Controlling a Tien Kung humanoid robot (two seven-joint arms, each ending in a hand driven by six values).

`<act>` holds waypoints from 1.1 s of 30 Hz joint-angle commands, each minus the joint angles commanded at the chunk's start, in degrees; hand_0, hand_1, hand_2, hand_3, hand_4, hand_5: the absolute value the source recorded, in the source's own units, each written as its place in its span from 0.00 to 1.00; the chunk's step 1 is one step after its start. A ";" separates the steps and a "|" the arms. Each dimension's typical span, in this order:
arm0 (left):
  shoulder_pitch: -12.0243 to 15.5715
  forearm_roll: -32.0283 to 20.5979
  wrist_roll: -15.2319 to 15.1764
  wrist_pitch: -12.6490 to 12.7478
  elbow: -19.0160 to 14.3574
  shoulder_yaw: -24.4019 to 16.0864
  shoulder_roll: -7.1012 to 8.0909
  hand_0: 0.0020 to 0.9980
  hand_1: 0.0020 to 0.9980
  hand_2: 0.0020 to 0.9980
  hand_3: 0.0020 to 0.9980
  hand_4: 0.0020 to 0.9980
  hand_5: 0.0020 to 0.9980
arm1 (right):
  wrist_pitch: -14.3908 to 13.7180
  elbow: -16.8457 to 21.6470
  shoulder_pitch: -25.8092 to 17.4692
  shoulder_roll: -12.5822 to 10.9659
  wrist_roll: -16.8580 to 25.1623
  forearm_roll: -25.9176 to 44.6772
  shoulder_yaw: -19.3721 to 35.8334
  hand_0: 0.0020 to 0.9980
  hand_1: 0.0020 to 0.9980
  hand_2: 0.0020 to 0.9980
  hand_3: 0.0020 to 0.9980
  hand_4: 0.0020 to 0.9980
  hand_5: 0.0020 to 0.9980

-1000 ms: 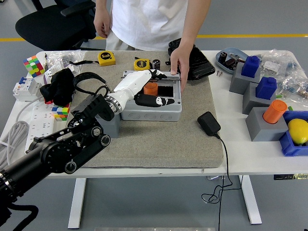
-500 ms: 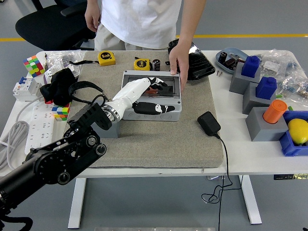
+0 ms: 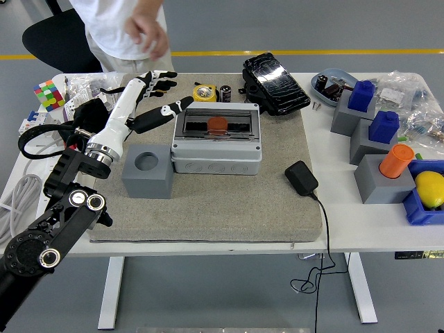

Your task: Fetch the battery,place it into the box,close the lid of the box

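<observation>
Orange cylindrical battery (image 3: 218, 125) lies inside the grey plastic box (image 3: 216, 148) beneath its shut clear lid (image 3: 216, 125); left hand (image 3: 147, 94) hovers beside it over the counter (image 3: 316, 222), fingers (image 3: 164, 75) spread, holding nothing.

No print could be read anywhere. The yellow tape measure (image 3: 203, 92) on the bench (image 3: 361, 229) carried a round label, too small and blurred to make out, and the box (image 3: 216, 139) showed no legible marking.
</observation>
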 joint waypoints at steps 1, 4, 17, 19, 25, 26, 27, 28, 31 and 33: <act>0.59 0.02 0.02 0.01 -0.05 -1.50 0.04 0.69 0.74 0.72 0.74 1.00 0.61 | 0.02 -0.06 0.01 -0.03 -0.02 0.12 -0.05 0.58 0.63 0.65 0.55 0.94 0.48; 2.23 0.14 0.13 0.03 -0.08 -5.37 0.49 0.69 0.74 0.72 0.74 1.00 0.61 | 0.06 -0.18 0.02 -0.09 -0.10 0.34 -0.03 0.58 0.63 0.65 0.55 0.94 0.48; 5.97 0.53 0.53 -0.20 -0.29 -16.45 1.00 0.69 0.73 0.72 0.74 1.00 0.61 | 0.37 -0.17 0.29 -0.27 -0.93 0.06 0.41 0.58 0.63 0.65 0.55 0.94 0.48; 6.03 0.67 0.61 -0.23 -0.30 -17.18 0.84 0.69 0.73 0.71 0.74 1.00 0.60 | 0.44 -0.19 0.22 -0.25 -1.13 0.00 0.47 0.58 0.63 0.66 0.55 0.94 0.48; 6.05 1.01 1.05 -0.66 -0.14 -18.03 0.68 0.69 0.73 0.71 0.74 1.00 0.59 | 0.49 -0.19 0.10 -0.11 -1.26 -0.38 1.14 0.58 0.63 0.66 0.55 0.94 0.48; 6.07 1.05 1.10 -0.69 -0.17 -18.13 0.69 0.69 0.73 0.71 0.74 1.00 0.59 | 0.49 -0.18 0.04 -0.07 -1.24 -0.46 1.37 0.58 0.63 0.66 0.55 0.94 0.48; 6.09 1.05 1.11 -0.71 -0.19 -18.22 0.69 0.69 0.73 0.71 0.74 1.00 0.59 | 0.50 -0.18 -0.01 -0.06 -1.24 -0.50 1.50 0.58 0.63 0.66 0.55 0.94 0.48; 6.12 1.06 1.14 -0.75 -0.22 -18.35 0.69 0.69 0.73 0.71 0.74 1.00 0.59 | 0.51 -0.20 -0.05 -0.06 -1.28 -0.50 1.51 0.58 0.63 0.66 0.55 0.94 0.48; 6.32 1.05 1.16 -0.79 -0.40 -18.78 0.73 0.69 0.73 0.70 0.74 1.00 0.57 | 0.52 -0.35 -0.23 -0.07 -1.45 -0.26 1.36 0.58 0.63 0.65 0.55 0.94 0.49; 6.42 1.05 1.18 -0.82 -0.50 -19.00 0.77 0.69 0.73 0.70 0.74 1.00 0.57 | 0.57 -0.37 -0.33 -0.12 -1.57 -0.23 1.18 0.58 0.63 0.65 0.55 0.94 0.49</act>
